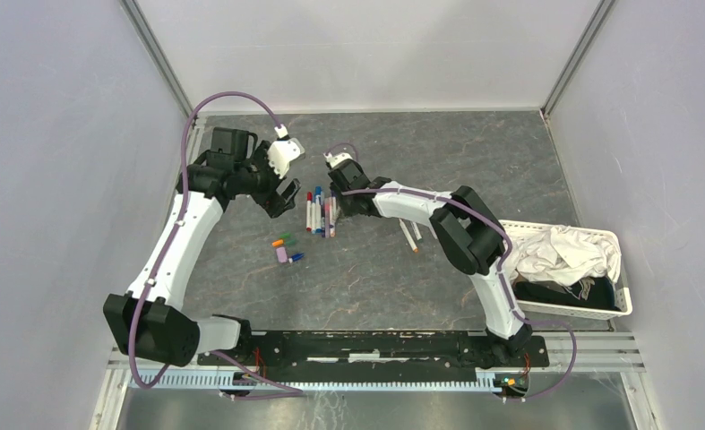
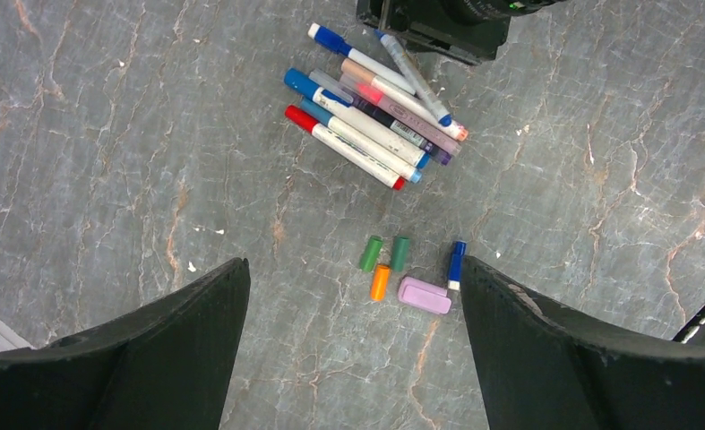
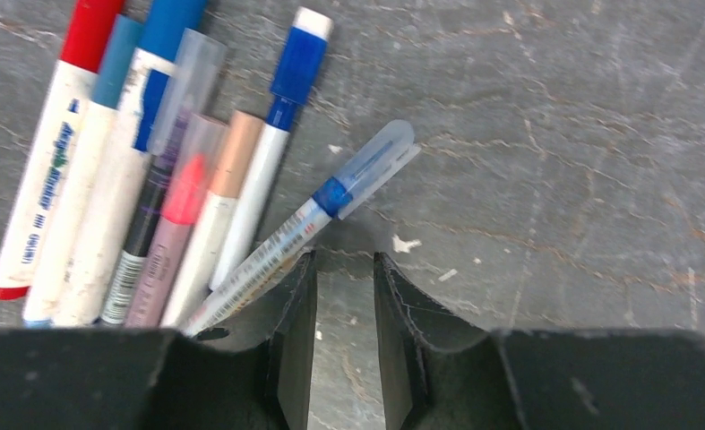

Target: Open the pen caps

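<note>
**Pens** (image 2: pixel 366 134) lie bundled side by side left of the tabletop's (image 1: pixel 474 152) centre. Their long axes run from near edge to far edge, with the red and blue capped ends pointing at the far edge. A blue-tipped pen (image 3: pixel 331 202) under a clear cap slants along the bundle's right side, just beside the right gripper (image 3: pixel 344 260). That gripper's fingers are narrowed to a slit with only bare table between them. Loose pen caps (image 2: pixel 400 253) in green, orange, blue and pale pink sit scattered nearer the near edge, beneath the left gripper (image 2: pixel 353 262), which is spread wide and empty. At the right edge, a white basket (image 1: pixel 532 225) holds crumpled white cloth (image 1: pixel 563 251) over dark cloth (image 1: pixel 554 294).
</note>
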